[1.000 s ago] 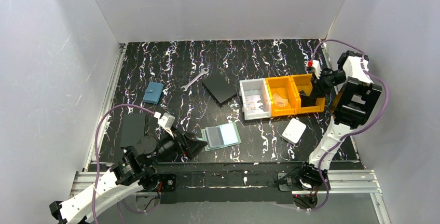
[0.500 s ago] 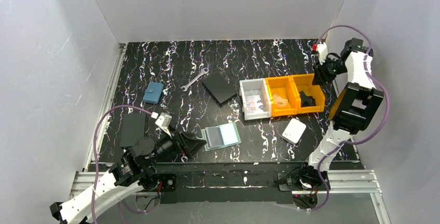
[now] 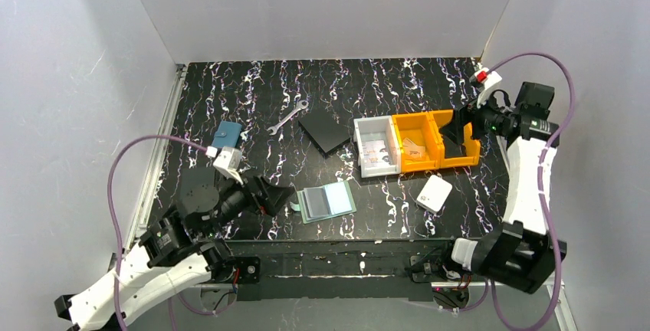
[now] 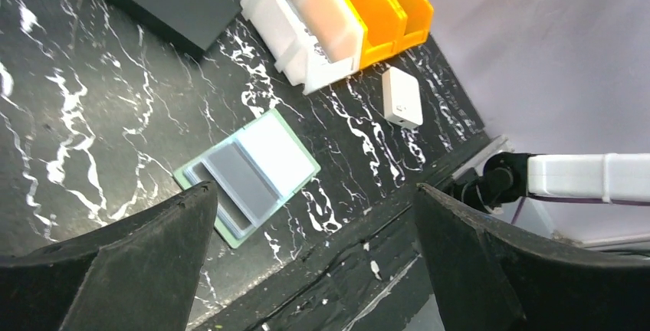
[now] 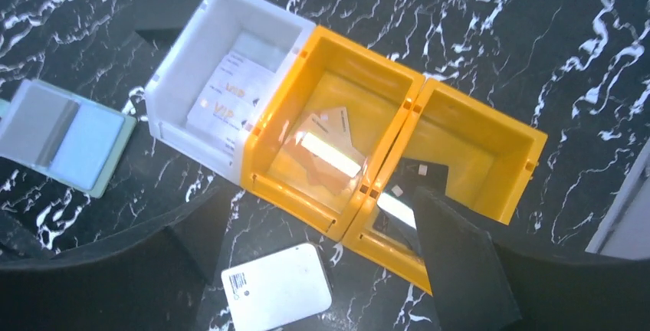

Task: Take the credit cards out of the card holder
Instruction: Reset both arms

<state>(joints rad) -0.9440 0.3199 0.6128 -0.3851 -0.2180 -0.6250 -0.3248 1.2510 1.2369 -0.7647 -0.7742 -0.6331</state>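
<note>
**Operator:** Start close in. What is your left gripper doing?

**Robot:** My left gripper (image 3: 287,195) hangs high over the near part of the table (image 3: 253,93). Its 2 fingers are spread wide with nothing between them, and they point at the card holder (image 3: 327,201).

**Operator:** And the holder itself?

**Robot:** It lies flat and unfolded on the table, below and beyond my left fingertips. My wrist view shows a gap, so I am not touching it. Inside the mint-green border I see 1 grey panel and 1 light-blue panel side by side. I cannot tell whether the blue one is a card or the lining.

**Operator:** Further out?

**Robot:** The white box (image 3: 434,192) sits to the right of the holder, apart from it. Behind both, 3 bins stand in a touching row. The white bin (image 5: 192,143) holds a white card (image 5: 226,97) with VIP lettering. The middle orange bin (image 5: 368,51) holds a tan card (image 5: 326,143). The right orange bin (image 5: 487,109) holds something dark that I cannot make out.

**Operator:** Your right gripper?

**Robot:** My right gripper (image 3: 458,132) hovers above that right orange bin, its fingers wide apart and carrying nothing.

**Operator:** Anything past that?

**Robot:** The black square plate (image 3: 324,131) lies left of the bins, the wrench (image 3: 289,116) beside it, and the blue pouch (image 3: 227,135) further left
</note>
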